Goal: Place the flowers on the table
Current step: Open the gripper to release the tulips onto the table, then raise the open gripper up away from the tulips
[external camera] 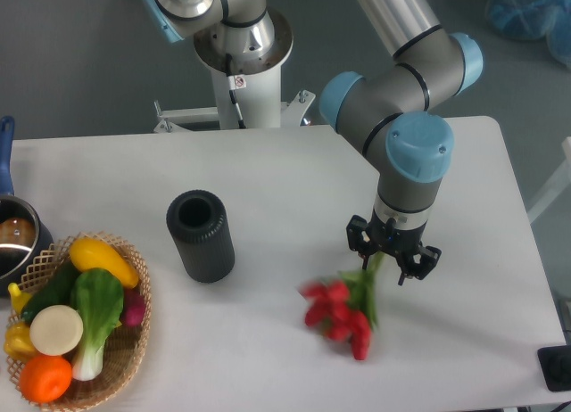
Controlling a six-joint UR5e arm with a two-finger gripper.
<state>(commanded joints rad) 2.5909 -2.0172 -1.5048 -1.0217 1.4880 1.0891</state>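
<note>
The flowers (342,316), a small bunch of red tulip buds with green stems, lie low over the white table (285,171) at the front right and look motion-blurred. Their stems (370,283) point up toward my gripper (391,262). The gripper hangs straight down just above the stem ends, with its fingers spread apart on either side of them. I cannot tell whether the stems still touch a finger.
A black cylinder (201,235) stands on the table left of the flowers. A wicker basket (120,363) with colourful toy vegetables sits at the front left corner. A dark pot (16,238) is at the left edge. The arm's base (243,46) is behind the table.
</note>
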